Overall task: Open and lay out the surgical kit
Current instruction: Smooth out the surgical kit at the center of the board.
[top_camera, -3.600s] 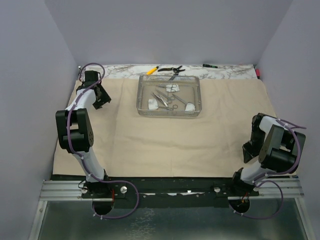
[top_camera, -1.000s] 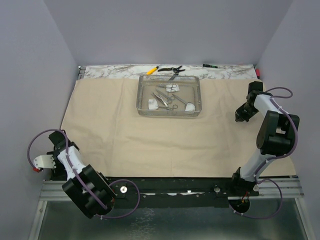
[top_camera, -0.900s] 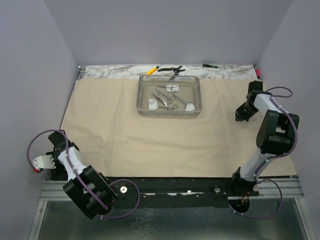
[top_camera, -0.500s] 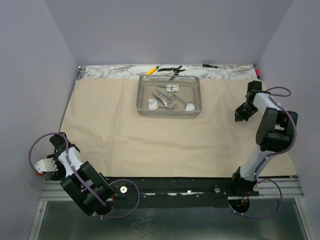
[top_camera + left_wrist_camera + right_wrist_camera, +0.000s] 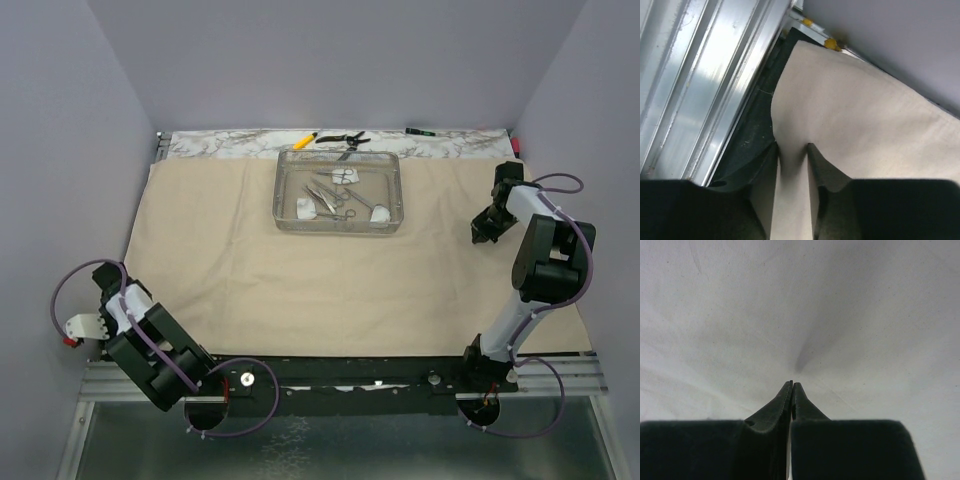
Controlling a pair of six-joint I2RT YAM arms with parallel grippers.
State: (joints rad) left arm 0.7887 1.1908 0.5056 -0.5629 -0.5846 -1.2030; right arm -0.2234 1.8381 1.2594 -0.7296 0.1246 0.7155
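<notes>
The cloth wrap [image 5: 300,290] already lies open and nearly flat across the table, so from where I stand both arms look busy with its edges, not with the instruments. The left gripper [image 5: 792,150] is at the near left corner, and its jaws are still partly open, closing over the beige cloth. That corner stops short of the metal rail [image 5: 700,75] at the near edge, which would explain the move: my guess is it means to draw the corner out flat.

The right gripper [image 5: 484,234] is over by the right edge of the cloth, well apart from the tray. Its jaws are closed tight with the tips down on the fabric. A small pucker runs away from the tips, so it seems to have a thin pinch of cloth between them, though the fold is too slight to be sure. Taken together, the two moves read as smoothing or tensioning.

The clear tray [image 5: 338,229] sits on the far middle of the wrap, where both arms could reach it. It holds the ring-handled clamps [image 5: 327,196] and the white gauze balls [image 5: 306,208], loosely heaped. Nothing has been laid out on the cloth yet, so the main work is not begun.

The black-handled pliers [image 5: 345,138] and the yellow pen [image 5: 305,140] lie beyond the tray on the marbled strip [image 5: 230,142], off the wrap — apart from the kit, I'd judge.
</notes>
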